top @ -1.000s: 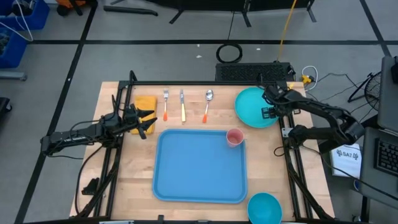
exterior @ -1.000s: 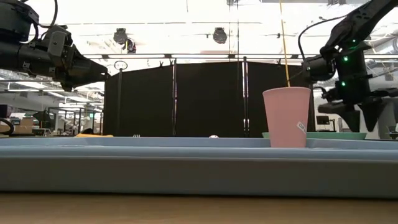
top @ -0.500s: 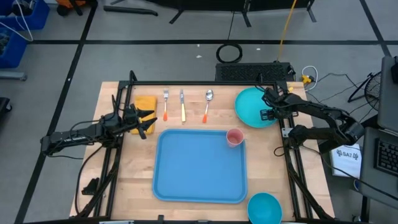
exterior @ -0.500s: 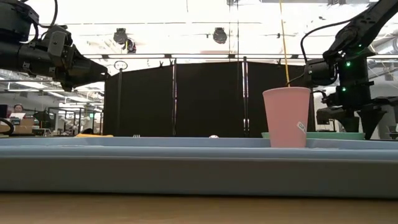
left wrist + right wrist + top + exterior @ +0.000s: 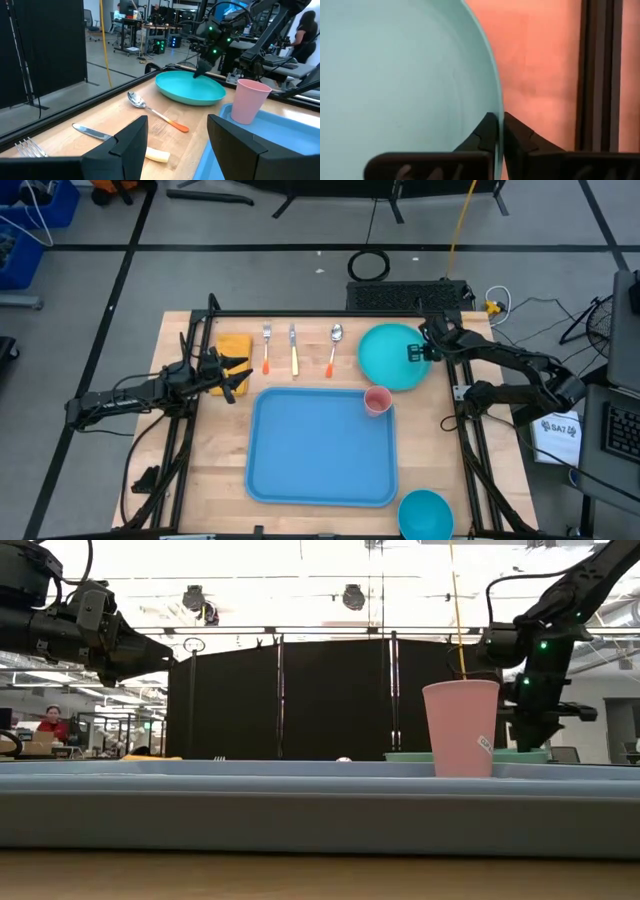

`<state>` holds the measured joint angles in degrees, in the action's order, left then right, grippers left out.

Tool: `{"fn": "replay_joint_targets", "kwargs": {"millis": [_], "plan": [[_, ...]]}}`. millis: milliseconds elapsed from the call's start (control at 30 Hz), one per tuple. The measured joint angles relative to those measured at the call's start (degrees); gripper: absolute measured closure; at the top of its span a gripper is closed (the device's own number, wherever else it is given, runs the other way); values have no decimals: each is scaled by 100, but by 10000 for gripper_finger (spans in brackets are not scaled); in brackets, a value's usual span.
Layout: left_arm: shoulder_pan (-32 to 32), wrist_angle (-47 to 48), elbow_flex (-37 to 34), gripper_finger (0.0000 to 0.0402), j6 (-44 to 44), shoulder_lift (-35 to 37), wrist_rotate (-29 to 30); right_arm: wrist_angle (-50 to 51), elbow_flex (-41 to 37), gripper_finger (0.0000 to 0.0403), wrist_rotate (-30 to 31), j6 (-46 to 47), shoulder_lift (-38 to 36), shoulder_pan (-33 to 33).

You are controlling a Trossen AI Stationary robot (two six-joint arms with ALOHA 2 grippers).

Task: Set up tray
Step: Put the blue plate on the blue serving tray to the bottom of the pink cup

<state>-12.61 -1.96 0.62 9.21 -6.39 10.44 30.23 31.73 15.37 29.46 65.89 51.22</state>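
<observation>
You are early in the job: the tray (image 5: pixel 322 446) lies flat in the middle of the table, and the only thing on it is the pink cup (image 5: pixel 377 400), standing upright in its far right corner. Your right gripper (image 5: pixel 419 352) is clenched on the rim of the teal plate (image 5: pixel 390 356), its fingers (image 5: pixel 489 131) pinching the plate's right edge; the plate sits on the wood just beyond the tray's far right corner, near the cup, and is not on the tray yet. Your left gripper (image 5: pixel 228 373) hangs with its fingers spread and nothing between them, near the tray's far left corner. Still off the tray are the fork (image 5: pixel 267 347), the knife (image 5: pixel 293 349) and the spoon (image 5: pixel 333 347), lined up along the far side of the table, the yellow sponge (image 5: pixel 233 346) beside them, and the blue bowl (image 5: pixel 425 514) at the near right corner. So, by my reading, one item is placed, the plate is in hand, and the cutlery and bowl remain.
</observation>
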Motion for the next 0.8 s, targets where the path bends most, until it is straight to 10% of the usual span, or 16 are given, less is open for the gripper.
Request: {"fn": "replay_joint_targets", "kwargs": {"millis": [800], "plan": [[1, 0, 0, 192, -24, 0, 0, -2235, -361, 403, -850, -212, -1833, -267]]}}
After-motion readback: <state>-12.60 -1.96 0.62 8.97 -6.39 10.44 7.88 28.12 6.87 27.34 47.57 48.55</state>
